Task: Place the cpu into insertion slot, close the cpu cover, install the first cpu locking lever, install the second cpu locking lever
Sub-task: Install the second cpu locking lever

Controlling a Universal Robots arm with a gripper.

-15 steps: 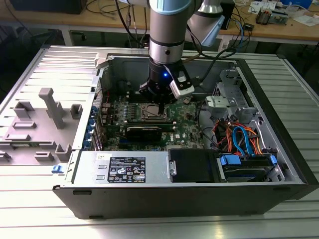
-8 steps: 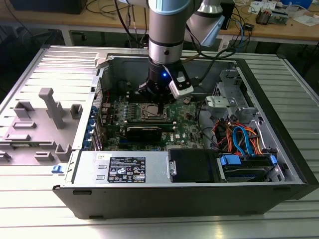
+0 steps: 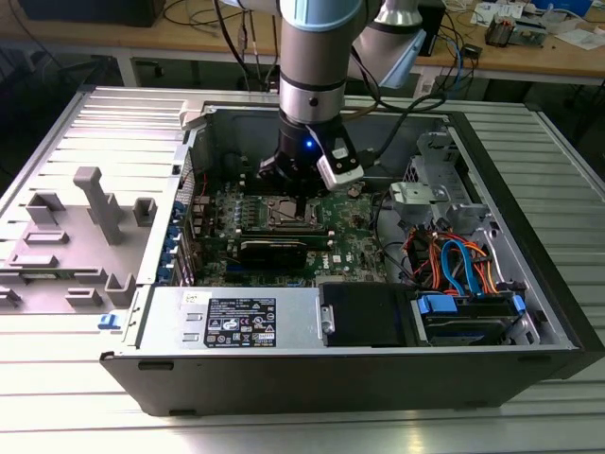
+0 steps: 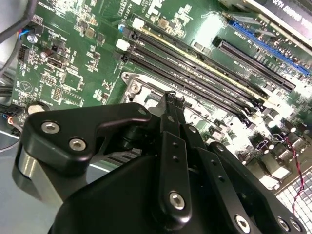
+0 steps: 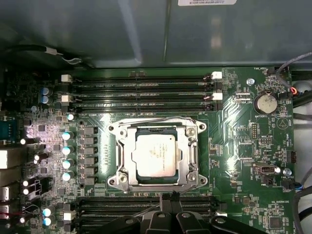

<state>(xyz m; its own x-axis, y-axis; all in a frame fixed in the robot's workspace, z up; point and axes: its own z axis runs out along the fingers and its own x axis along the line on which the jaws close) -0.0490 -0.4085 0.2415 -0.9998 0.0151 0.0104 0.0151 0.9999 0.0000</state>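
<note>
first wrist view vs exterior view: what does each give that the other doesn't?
First wrist view alone: a straight-on look into the insertion slot, with the cpu lying in it and the cpu cover closed around it, plus the coin battery close up.

Exterior view alone: the whole open computer case, the arm reaching down into it, the orange and blue cables and the grey tray beside the case.

Both: the green motherboard, the slot and the black hand close by it.

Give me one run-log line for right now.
cpu: seated in slot | cover: down around cpu | claw: shut, empty, beside slot
</note>
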